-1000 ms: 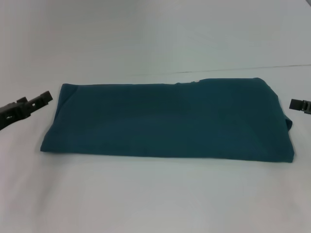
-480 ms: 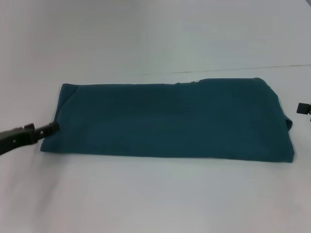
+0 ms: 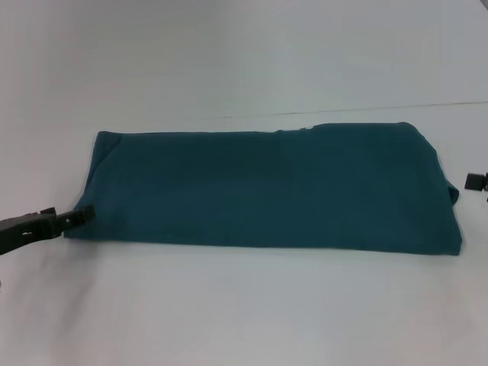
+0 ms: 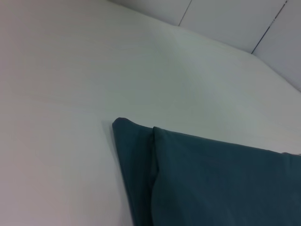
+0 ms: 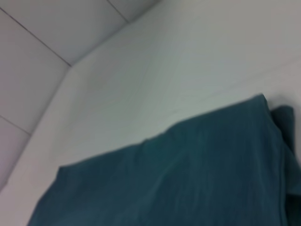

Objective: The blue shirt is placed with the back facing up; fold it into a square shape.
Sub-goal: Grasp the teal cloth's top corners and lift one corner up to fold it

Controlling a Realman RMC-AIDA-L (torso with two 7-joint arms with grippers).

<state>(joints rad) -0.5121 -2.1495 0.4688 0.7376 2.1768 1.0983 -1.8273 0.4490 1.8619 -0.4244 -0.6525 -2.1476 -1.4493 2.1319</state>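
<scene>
- The left gripper [image 3: 82,214] sits low at the shirt's near left corner, its tip touching or just meeting the cloth edge; whether its fingers are spread or pinching the fabric cannot be told.
- Just beyond that tip lies the blue shirt [image 3: 271,187], folded into a long flat band that stretches away from the left gripper across the white table [image 3: 244,305].
- In the left wrist view the shirt [image 4: 207,179] shows a layered corner, one fold edge lying just inside another.
- On the near side of the left gripper the table is bare, and bare table also runs behind the shirt's far edge.
- The right gripper [image 3: 476,181] shows only as a dark tip at the picture's edge, just beside the shirt's right end and apart from it; its fingers cannot be judged.
- The right wrist view shows the shirt [image 5: 188,174] with its far edge and a bunched corner against white table.
</scene>
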